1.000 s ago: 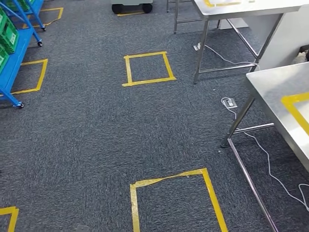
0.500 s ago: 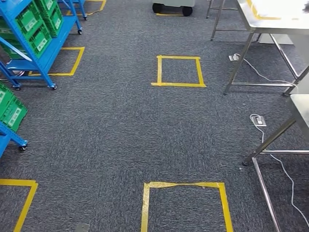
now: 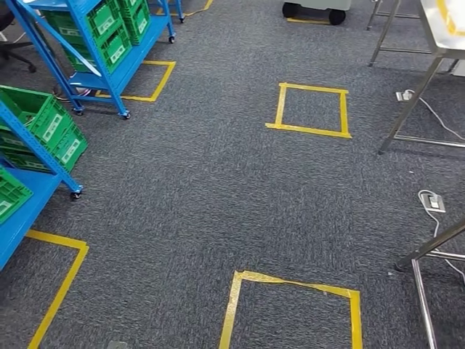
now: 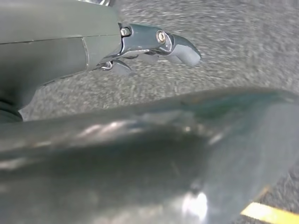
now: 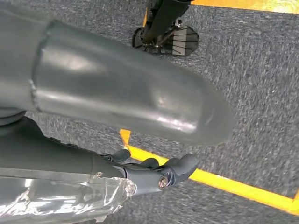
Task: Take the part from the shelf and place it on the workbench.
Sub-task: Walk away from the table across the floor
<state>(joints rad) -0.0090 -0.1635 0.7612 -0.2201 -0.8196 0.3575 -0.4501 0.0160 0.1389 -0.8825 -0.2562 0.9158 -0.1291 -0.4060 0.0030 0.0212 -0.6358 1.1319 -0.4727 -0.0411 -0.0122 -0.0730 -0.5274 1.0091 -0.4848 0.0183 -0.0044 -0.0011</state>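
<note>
Evidently the approach step: the blue metal shelf (image 3: pixel 112 69) with green plastic crates (image 3: pixel 52 127), where the part presumably sits unseen, lies ahead-left across grey carpet. The left hand (image 4: pixel 155 44) and right hand (image 5: pixel 155 172) hang empty, fingers loosely extended. Next: closing on the shelf.

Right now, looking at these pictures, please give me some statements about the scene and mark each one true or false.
1. The blue shelf holds green crates. True.
2. The floor is bare white tile. False: it is dark grey carpet with yellow tape squares.
3. The left robot hand holds a part. False: nothing shows in it.
4. A white cable lies on the floor near the metal table leg. True.
5. The right robot hand hangs over yellow tape. True.
</note>
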